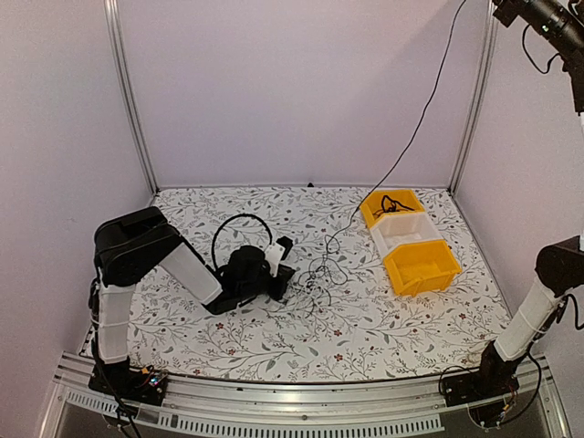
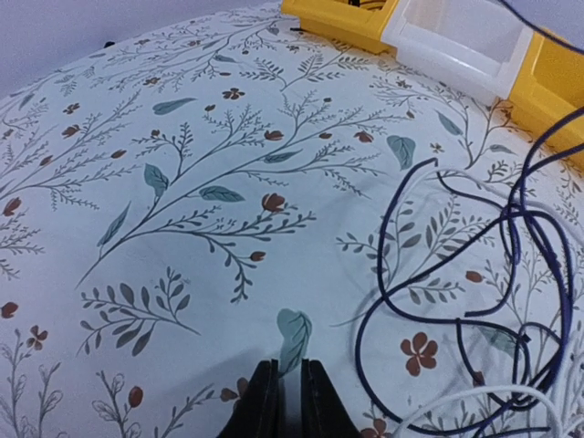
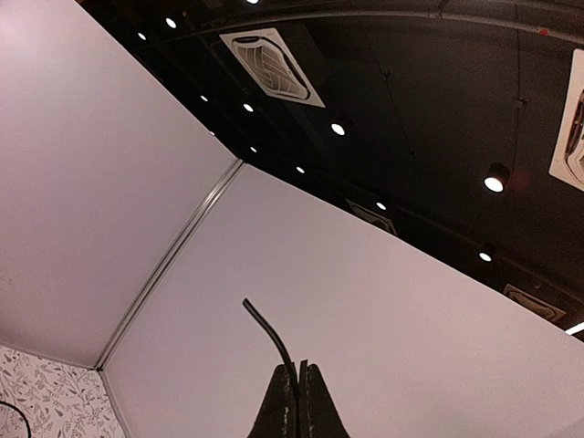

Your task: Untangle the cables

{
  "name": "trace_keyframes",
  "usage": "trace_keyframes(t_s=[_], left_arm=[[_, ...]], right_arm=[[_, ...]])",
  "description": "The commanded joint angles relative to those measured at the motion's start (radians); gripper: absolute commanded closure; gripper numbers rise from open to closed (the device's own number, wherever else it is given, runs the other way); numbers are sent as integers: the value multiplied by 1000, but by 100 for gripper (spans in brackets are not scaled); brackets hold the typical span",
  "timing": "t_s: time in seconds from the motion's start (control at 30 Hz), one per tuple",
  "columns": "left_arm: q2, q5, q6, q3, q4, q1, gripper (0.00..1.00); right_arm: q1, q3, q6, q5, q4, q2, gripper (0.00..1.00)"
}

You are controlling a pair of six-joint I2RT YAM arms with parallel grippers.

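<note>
Your left gripper (image 2: 289, 370) sits low over the floral tablecloth (image 2: 182, 274), fingers pressed nearly together with nothing between them. The tangled cables (image 2: 522, 215) lie just to its right, dark loops with a white cord nearest. Ahead of it and further right stand the yellow and white bins (image 1: 424, 276). Your right gripper (image 3: 299, 370), pointing upward, is clamped on one black cable (image 3: 274, 339) near its end.

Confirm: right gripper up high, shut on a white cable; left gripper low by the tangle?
Not white: right wrist view shows the right gripper shut on a black cable. Rest holds: it is up high, left gripper low by the tangle.
</note>
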Motion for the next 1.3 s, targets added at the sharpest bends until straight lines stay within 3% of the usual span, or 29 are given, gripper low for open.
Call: trace_keyframes(t_s=[0.0,0.13,0.23,0.33,0.43,0.57,0.77,1.13,1.27], left_arm=[[-62,14,5,-24,-5,11,93],[-90,25,3,-40,-8,10,93],[-152,32,-4,-89,38,8,88],[-221,47,14,-145,117,-7,72],[-266,21,53,-149,105,-37,62],[-287,79,86,-120,83,-69,58],[-193,162,119,30,26,-111,52],[71,-12,33,394,-287,-101,47],[110,15,7,437,-307,-85,50]], right_arm=[[-8,-12,-23,202,82,9,100],[-11,6,-17,398,183,15,100],[-11,-51,-25,300,135,3,100],[-10,-142,1,164,51,-18,100],[-11,-254,32,108,14,-40,100],[-10,-371,31,37,-5,-69,100],[-11,-444,52,-42,-12,-94,100],[-10,-466,76,-76,-12,-110,100],[-10,-466,76,-79,-15,-113,100]])
